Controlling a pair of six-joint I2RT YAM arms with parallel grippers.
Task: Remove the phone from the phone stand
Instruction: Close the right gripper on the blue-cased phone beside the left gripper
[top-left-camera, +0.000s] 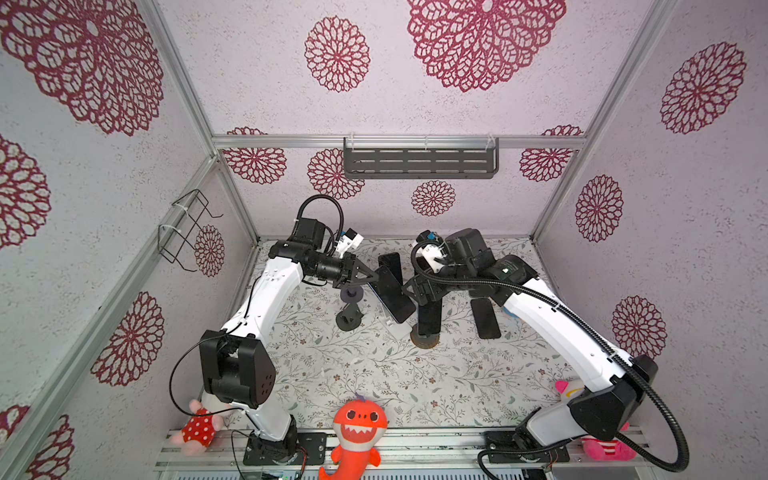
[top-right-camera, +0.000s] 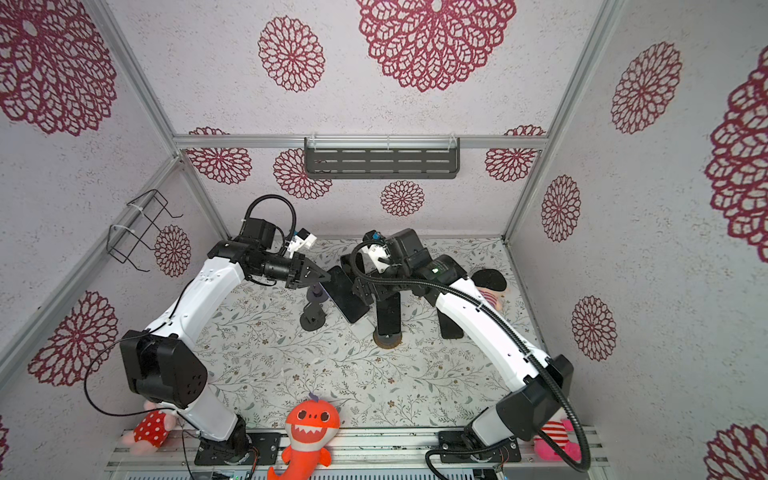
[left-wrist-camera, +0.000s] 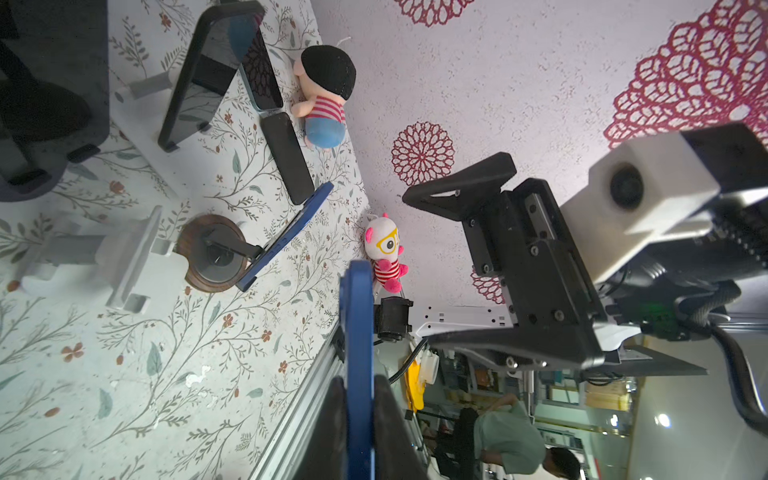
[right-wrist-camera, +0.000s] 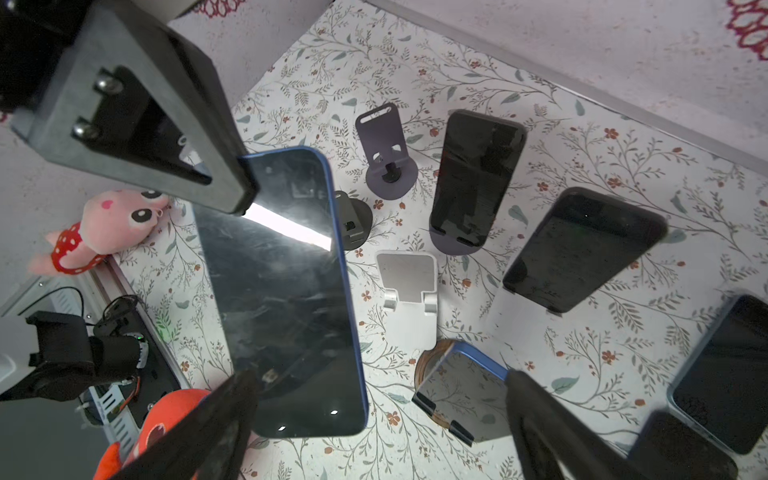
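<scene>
Blue-cased phone (right-wrist-camera: 282, 291) clamped at its top edge between jaws of left gripper (left-wrist-camera: 359, 415). Hangs tilted in the air, clear of empty white stand (right-wrist-camera: 409, 286) below on floral table (top-left-camera: 353, 374). Right gripper (right-wrist-camera: 374, 424) close at phone's other end, jaws spread wide, holding nothing, with one finger (right-wrist-camera: 208, 428) by phone's lower corner, contact unclear. Nearby, second blue phone (right-wrist-camera: 461, 395) leaning on round wooden stand (top-left-camera: 424, 340). Farther back, black phone (right-wrist-camera: 476, 174) upright on dark stand.
</scene>
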